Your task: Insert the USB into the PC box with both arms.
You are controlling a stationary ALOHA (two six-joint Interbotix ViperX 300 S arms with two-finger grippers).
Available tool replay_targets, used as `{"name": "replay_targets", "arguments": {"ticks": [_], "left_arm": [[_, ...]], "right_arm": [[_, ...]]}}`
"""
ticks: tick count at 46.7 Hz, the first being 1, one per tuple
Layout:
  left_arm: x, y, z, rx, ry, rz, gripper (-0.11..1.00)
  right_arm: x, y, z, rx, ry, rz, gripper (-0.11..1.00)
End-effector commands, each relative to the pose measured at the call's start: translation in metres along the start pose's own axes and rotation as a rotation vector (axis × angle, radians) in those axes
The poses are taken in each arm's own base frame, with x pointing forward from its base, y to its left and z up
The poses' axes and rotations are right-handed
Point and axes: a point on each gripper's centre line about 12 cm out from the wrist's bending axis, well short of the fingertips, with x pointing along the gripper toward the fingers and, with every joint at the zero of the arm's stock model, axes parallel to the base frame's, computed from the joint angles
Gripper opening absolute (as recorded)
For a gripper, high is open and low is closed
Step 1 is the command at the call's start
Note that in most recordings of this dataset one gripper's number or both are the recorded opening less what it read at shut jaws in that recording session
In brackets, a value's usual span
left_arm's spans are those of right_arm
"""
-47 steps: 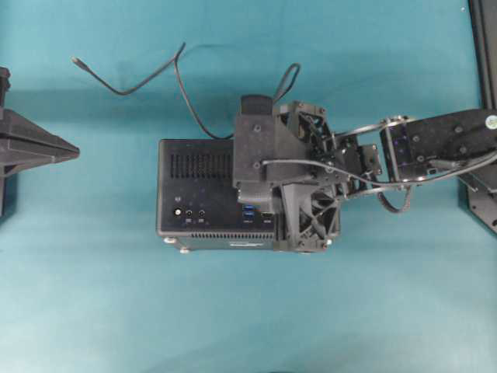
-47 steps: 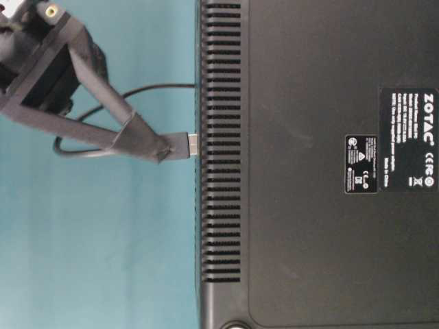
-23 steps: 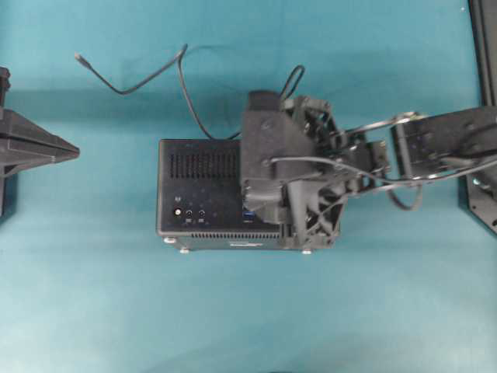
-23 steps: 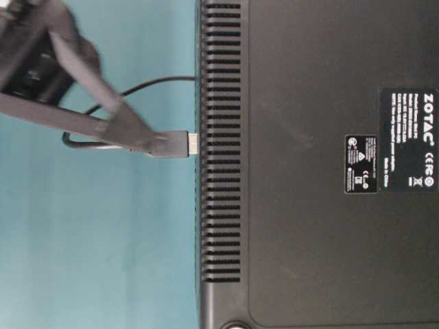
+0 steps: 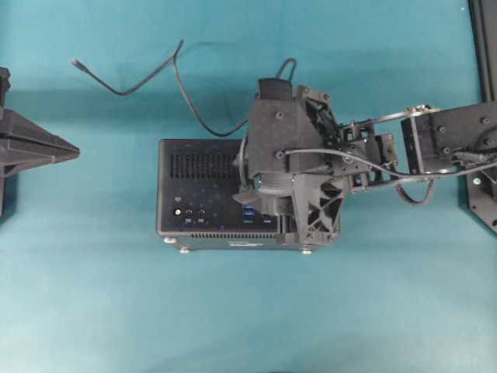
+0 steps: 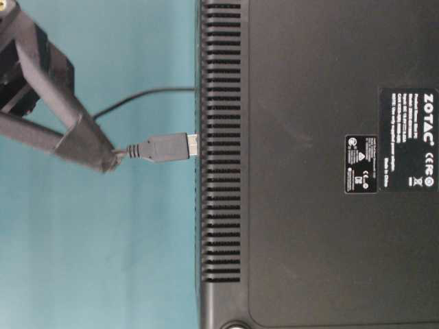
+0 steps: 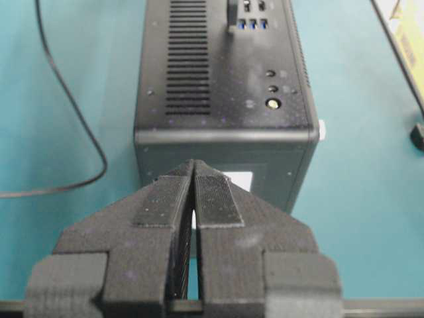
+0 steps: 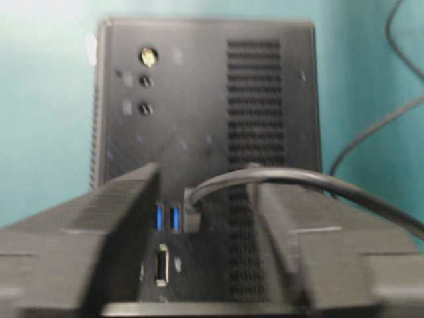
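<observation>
The black PC box (image 5: 198,186) lies on the teal cloth, its port face up. The USB (image 6: 168,147) stands with its silver tip against that face, beside two blue ports (image 8: 167,217). It shows as a dark plug (image 8: 193,211) in the right wrist view and again (image 7: 232,16) in the left wrist view. My right gripper (image 8: 205,172) hangs open just behind the plug, touching nothing. One finger (image 6: 82,140) ends near the cable's strain relief. My left gripper (image 7: 193,165) is shut and empty, a little way off the box's end wall.
The thin black cable (image 5: 178,78) loops over the cloth behind the box, with its slim tip (image 5: 75,61) at the far left. The right arm (image 5: 435,148) reaches in from the right edge and covers the box's right half.
My right gripper has let go of the USB and drawn back from the box. The plug stays against the port face. The left gripper has not moved.
</observation>
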Motion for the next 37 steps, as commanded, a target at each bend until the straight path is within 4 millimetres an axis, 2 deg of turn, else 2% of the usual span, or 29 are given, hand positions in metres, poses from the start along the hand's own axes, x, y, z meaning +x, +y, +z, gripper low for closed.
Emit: {"name": "replay_targets", "arguments": {"ticks": [1,7,13,31,37], "left_arm": [[0.000,0.000,0.006,-0.006,-0.020,-0.001,0.00],[-0.001,-0.001,0.006,-0.018,-0.021,-0.003,0.00],[-0.002,-0.001,0.007,-0.016,-0.025,-0.003,0.00],[-0.003,-0.001,0.008,-0.018,-0.034,-0.003,0.00],[-0.003,-0.001,0.008,-0.019,-0.035,-0.003,0.00]], "right_arm": [[-0.012,0.002,0.005,0.021,-0.034,0.012,0.38],[-0.011,0.004,0.001,0.030,-0.022,0.023,0.17],[-0.009,0.006,-0.006,0.047,0.005,0.036,0.06],[0.004,0.009,-0.022,0.092,0.023,0.045,0.05],[0.006,0.005,-0.024,0.096,0.029,0.034,0.05]]}}
